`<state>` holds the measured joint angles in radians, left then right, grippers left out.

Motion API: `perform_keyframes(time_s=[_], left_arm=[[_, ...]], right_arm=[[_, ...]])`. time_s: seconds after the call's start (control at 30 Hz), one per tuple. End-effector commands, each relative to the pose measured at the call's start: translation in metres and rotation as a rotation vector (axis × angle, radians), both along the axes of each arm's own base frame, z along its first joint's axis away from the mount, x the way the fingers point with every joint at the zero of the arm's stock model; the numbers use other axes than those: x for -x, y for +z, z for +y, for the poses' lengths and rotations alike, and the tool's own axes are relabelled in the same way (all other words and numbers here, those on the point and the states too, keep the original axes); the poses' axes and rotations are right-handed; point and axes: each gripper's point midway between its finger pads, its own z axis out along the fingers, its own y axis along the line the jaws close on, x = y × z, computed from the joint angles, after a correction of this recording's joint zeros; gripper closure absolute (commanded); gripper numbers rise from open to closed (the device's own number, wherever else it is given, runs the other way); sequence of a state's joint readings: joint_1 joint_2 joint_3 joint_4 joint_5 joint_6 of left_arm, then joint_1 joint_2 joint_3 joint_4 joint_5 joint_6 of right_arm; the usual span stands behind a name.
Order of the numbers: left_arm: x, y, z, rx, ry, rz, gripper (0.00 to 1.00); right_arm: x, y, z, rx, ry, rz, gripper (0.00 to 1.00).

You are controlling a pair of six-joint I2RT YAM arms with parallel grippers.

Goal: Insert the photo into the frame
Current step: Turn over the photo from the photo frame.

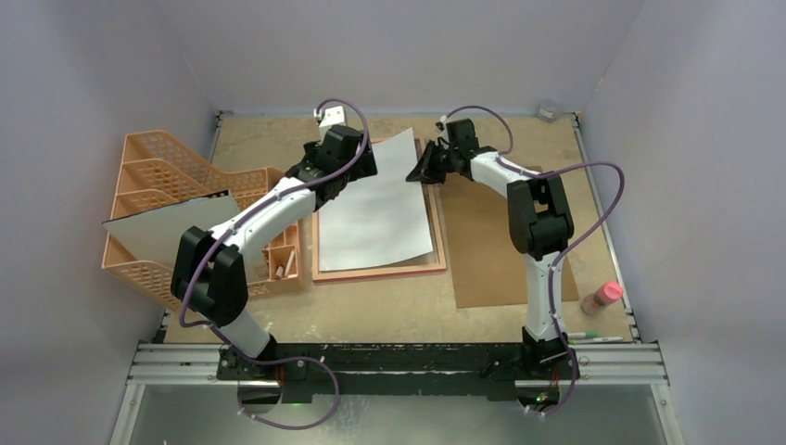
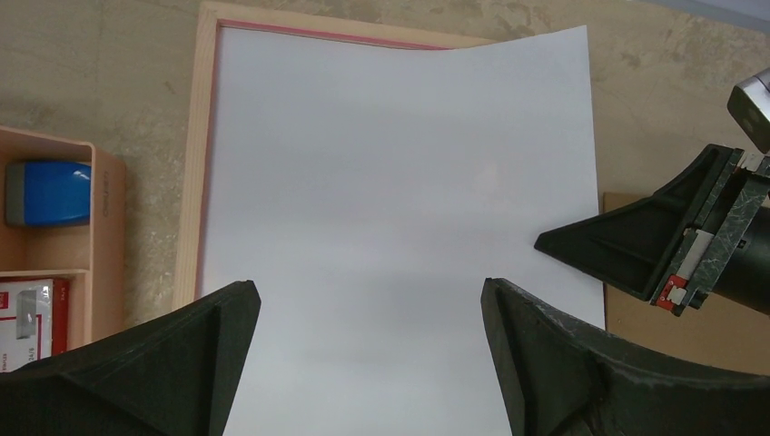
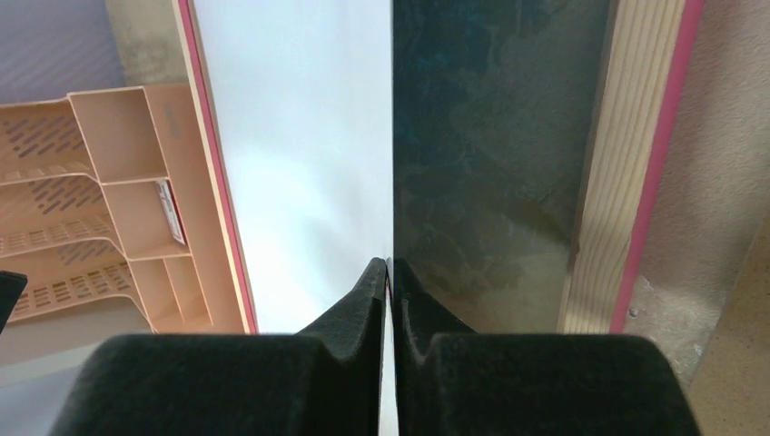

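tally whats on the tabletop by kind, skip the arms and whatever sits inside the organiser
photo: 1
frame: 1
brown backing board: 1
orange mesh organiser: 1
pink bottle: 1
pen: 2
small grey object at the far edge, too small to name: 1
total: 8
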<state>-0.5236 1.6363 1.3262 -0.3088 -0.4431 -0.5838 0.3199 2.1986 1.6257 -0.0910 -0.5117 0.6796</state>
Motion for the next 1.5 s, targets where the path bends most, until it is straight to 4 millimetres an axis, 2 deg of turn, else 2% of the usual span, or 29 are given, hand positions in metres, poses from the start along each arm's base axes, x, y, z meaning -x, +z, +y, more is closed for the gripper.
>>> perform_keyframes(time_s=[0.0, 0.17, 0.27, 0.33, 0.5, 0.6, 0.8, 0.93, 1.03, 1.13, 1.3, 1.47], left_arm=[[-0.001, 0.013, 0.000, 0.036, -0.004, -0.036, 0.02], [-0.002, 0.014, -0.001, 0.033, -0.011, -0.038, 0.02], [-0.002, 0.016, -0.001, 0.030, -0.012, -0.042, 0.02], [-0.002, 0.016, 0.000, 0.028, -0.012, -0.041, 0.02], [-0.001, 0.015, -0.001, 0.030, -0.017, -0.038, 0.02], [-0.001, 0.016, -0.003, 0.033, -0.027, -0.037, 0.02], [0.002, 0.018, -0.011, 0.048, -0.078, -0.035, 0.02], [0.005, 0.019, -0.017, 0.065, -0.117, -0.031, 0.02], [0.010, 0.020, -0.033, 0.105, -0.206, -0.026, 0.02], [0.017, 0.021, -0.053, 0.170, -0.315, -0.020, 0.04], [0.044, 0.017, -0.100, 0.301, -0.510, 0.034, 0.06], [0.080, 0.010, -0.152, 0.374, -0.636, 0.100, 0.07]], right_arm=[[-0.005, 0.007, 0.000, 0.020, -0.002, -0.042, 0.89], [-0.003, 0.007, -0.005, 0.055, -0.008, -0.028, 0.67], [0.002, 0.009, -0.012, 0.097, -0.027, -0.009, 0.52], [0.003, 0.010, -0.020, 0.134, -0.051, 0.001, 0.46], [0.003, 0.015, -0.041, 0.219, -0.109, -0.008, 0.45], [0.001, 0.025, -0.054, 0.246, -0.144, -0.034, 0.45], [-0.007, 0.047, -0.097, 0.375, -0.253, -0.094, 0.44], [-0.001, 0.049, -0.125, 0.487, -0.312, -0.100, 0.43], [0.013, 0.044, -0.147, 0.573, -0.356, -0.072, 0.41], [0.031, 0.033, -0.170, 0.645, -0.407, -0.031, 0.34], [0.070, 0.029, -0.211, 0.710, -0.522, 0.040, 0.21], [0.117, 0.025, -0.238, 0.724, -0.614, 0.098, 0.10]])
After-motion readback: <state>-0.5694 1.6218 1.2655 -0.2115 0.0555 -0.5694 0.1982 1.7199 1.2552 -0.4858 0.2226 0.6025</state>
